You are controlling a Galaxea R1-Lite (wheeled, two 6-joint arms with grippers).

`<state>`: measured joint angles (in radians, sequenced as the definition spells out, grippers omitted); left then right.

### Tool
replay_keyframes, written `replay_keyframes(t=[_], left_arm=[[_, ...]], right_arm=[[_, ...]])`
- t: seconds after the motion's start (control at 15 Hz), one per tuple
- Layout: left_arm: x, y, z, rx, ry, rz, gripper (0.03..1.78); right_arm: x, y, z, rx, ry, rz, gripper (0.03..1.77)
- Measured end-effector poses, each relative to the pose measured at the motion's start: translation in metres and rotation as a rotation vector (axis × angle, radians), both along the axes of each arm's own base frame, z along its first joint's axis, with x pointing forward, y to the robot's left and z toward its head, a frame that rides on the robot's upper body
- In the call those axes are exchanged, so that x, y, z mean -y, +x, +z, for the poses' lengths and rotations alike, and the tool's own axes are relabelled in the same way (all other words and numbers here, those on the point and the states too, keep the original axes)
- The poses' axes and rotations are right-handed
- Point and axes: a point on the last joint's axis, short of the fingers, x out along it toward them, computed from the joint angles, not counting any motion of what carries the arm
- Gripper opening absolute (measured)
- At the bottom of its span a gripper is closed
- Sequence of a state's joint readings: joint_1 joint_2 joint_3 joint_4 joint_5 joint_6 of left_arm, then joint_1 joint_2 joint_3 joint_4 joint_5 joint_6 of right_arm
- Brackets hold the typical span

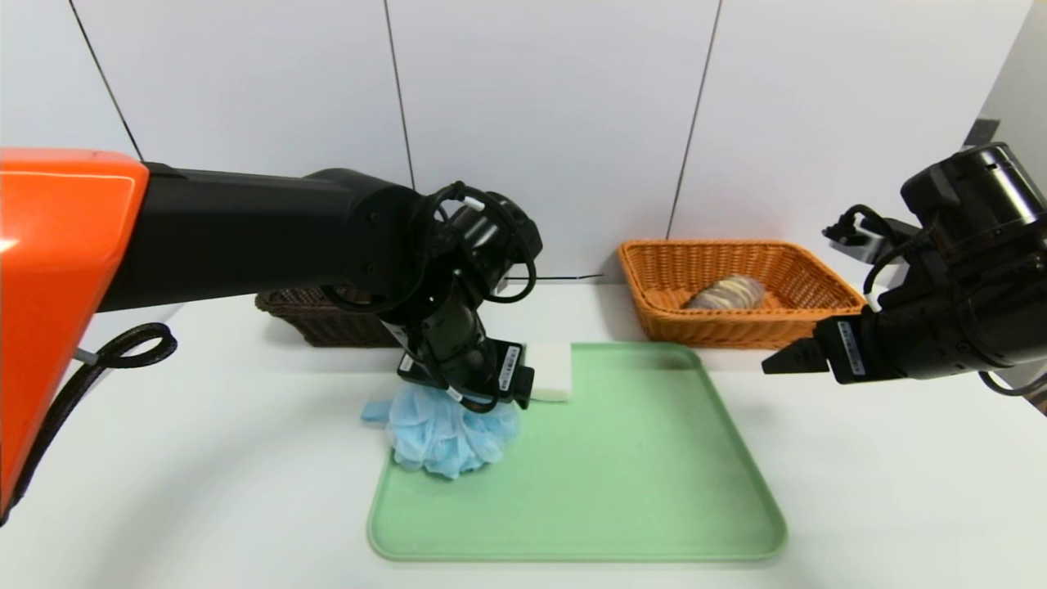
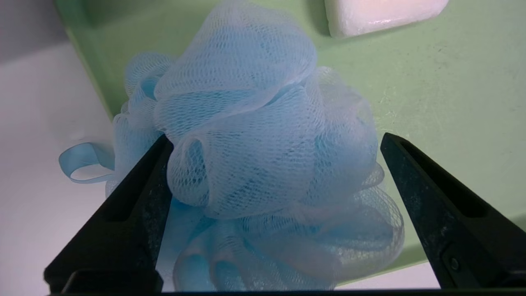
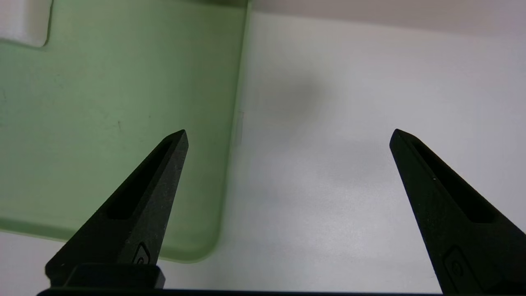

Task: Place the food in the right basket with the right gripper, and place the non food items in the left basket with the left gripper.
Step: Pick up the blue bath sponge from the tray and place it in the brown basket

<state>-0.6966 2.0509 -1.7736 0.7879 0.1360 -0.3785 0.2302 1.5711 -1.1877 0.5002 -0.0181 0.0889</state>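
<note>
1. The white table fills the lower half of the head view and carries everything else.

2. The green tray is laid at lower centre of the frame. Most of its surface is bare, so the sorting is judged well advanced.

3. The left gripper is seen at centre-left, tilted steeply down over the tray's upper left corner. In the left wrist view its fingers are spread wide on either side of the bath pouf; nothing is clamped yet, and the mesh is just met by one finger. The pose is judged to be set for closing on this non-food item.

4. The right gripper is held at right of frame, above bare table just off the tray's right edge. Its fingers are apart and empty, probably because its share of the work is done.

5. The orange basket is placed at upper right, behind the tray; the striped loaf is lying inside it.

6. The dark basket is set at upper left, largely hidden behind the left arm; its contents cannot be told.

7. The bath pouf is resting on the tray's left rim, its ribbon loop hanging onto the table.

8. The soap bar is lying at the tray's upper edge, just beside the pouf.
</note>
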Motion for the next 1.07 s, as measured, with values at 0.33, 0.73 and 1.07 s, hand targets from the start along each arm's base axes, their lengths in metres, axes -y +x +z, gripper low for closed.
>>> replay_keyframes(t=[0.33,0.73,1.07], left_arm=[[0.0052,0.0062,-0.0078,-0.012,0.010,0.000,1.69],[0.0055,0.0067,-0.0099,-0.015,0.018,0.006,1.02],[0.0055,0.0068,-0.0077,-0.009,0.013,0.005,0.14]], right_arm=[[0.0015,0.0007,0.0000,0.004,-0.008,0.006,1.69],[0.0009,0.0035,0.0009,0.022,-0.019,0.022,1.69],[0.0014,0.0036,0.0008,0.022,-0.019,0.015,1.69]])
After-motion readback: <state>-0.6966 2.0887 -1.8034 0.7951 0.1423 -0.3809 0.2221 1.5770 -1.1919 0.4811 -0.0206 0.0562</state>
